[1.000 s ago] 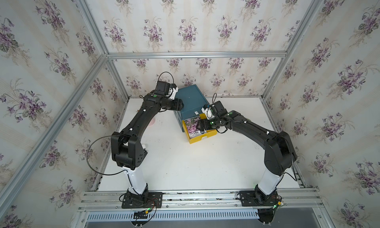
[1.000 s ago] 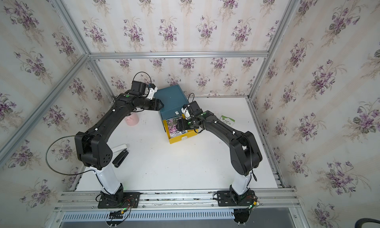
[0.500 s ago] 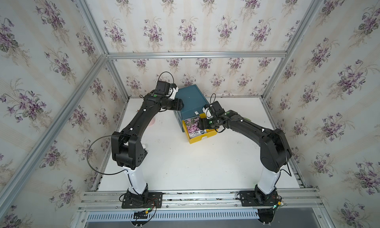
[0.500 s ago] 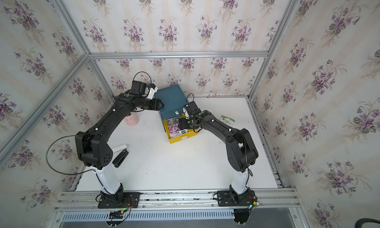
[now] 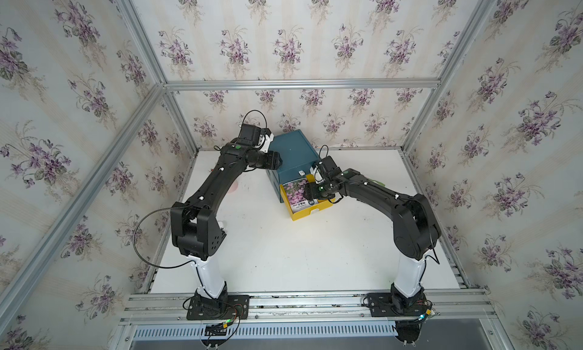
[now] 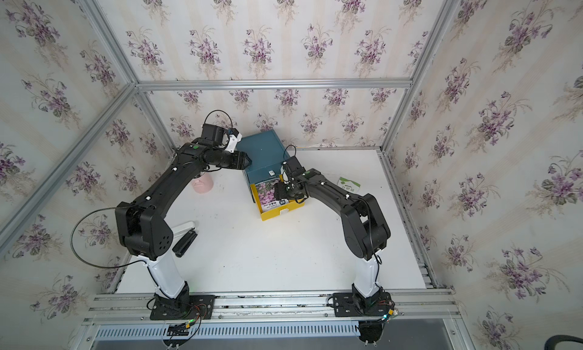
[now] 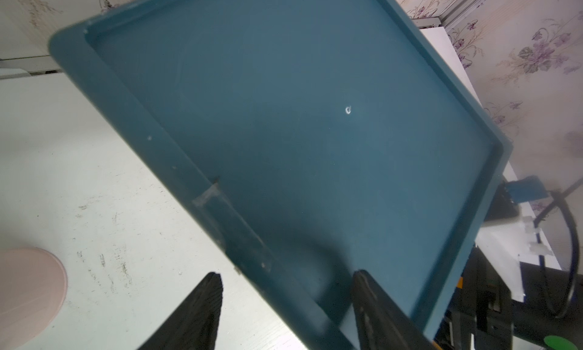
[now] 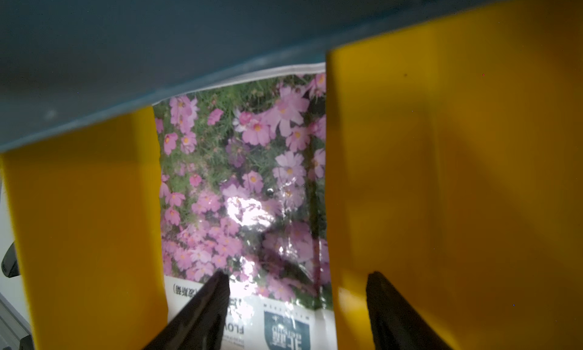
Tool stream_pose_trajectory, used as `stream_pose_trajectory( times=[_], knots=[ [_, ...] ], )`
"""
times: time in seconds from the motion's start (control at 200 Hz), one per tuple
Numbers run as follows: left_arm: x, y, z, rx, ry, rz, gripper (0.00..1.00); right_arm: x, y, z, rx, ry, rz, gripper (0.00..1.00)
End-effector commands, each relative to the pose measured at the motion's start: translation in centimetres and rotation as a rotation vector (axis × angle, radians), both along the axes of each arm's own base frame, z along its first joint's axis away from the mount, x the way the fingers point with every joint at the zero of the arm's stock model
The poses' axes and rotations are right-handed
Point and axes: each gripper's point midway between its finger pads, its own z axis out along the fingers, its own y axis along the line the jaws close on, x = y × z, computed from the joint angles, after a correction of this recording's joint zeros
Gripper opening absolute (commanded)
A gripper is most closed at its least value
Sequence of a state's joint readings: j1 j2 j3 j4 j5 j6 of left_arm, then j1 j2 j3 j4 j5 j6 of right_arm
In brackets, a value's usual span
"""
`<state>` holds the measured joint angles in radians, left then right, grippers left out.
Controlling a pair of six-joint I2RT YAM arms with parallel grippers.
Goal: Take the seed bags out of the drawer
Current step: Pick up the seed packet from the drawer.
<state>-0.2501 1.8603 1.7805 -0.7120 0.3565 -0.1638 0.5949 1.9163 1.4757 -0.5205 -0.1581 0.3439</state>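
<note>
As floral walls (image 5: 284, 33) boxed white table (image 5: 284, 253), seed bag (image 8: 246, 175) lay lengthwise in drawer (image 8: 457, 175), text outward; right pincer (image 8: 296, 274) spread, left pincer (image 7: 285, 274) open at cabinet's edge.

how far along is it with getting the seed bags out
Done: yellow plastic drawer pulled open; one flat green-white packet lies on the table. In hand: right gripper, jaws open, over the glossy pink-flower packet in the drawer. Remaining: lift it out; others unseen.
</note>
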Motion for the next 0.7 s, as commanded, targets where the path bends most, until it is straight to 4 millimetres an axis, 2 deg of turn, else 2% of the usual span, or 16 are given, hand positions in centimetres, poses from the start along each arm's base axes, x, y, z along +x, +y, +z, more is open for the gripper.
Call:
stream_pose_trajectory(
  times=[0.0, 0.285, 0.694],
  knots=[
    [-2.4, 1.3, -2.8, 0.087, 0.127, -0.009, 0.68, 0.4, -0.2, -0.5, -0.018, 0.002, -0.023, 0.70],
    [-2.5, 1.2, -2.9, 0.090, 0.130, -0.013, 0.68, -0.2, 0.7, -1.0, 0.018, 0.030, 0.010, 0.64],
    [-2.5, 1.2, -3.0, 0.088, 0.135, -0.019, 0.68, -0.7, 1.9, -1.3, 0.083, 0.058, 0.046, 0.42]
  ],
)
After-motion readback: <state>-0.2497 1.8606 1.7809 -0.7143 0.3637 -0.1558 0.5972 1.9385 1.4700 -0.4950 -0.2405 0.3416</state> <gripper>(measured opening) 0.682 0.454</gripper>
